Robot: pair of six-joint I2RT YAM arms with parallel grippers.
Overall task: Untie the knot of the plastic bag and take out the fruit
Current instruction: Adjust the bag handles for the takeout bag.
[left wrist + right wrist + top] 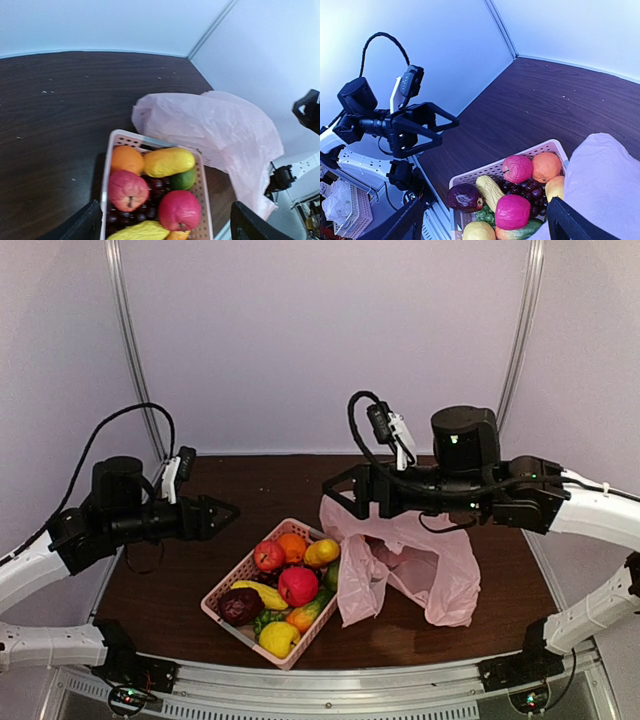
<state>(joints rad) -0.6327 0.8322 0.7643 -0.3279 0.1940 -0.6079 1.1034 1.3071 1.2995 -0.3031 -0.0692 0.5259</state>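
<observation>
Fruit point(298, 585) fills the basket point(235, 570) at the worktop's point(260, 480) 6 o'clock; bag point(430, 575) slumps at its 3 o'clock. Left gripper point(228, 518) and right gripper point(332, 502) hold jaws apart. Only the top view shows the bag whole; knot indiscernible, whether right jaws touch the bag unclear

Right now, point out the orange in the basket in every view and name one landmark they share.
Top external: the orange sits at the far end of the basket, just left of centre.
Left wrist: lower left, in the basket's upper left corner.
Right wrist: lower right, beside the pink bag.
Shared landmark: the red apple next to the orange, in all three.
</observation>
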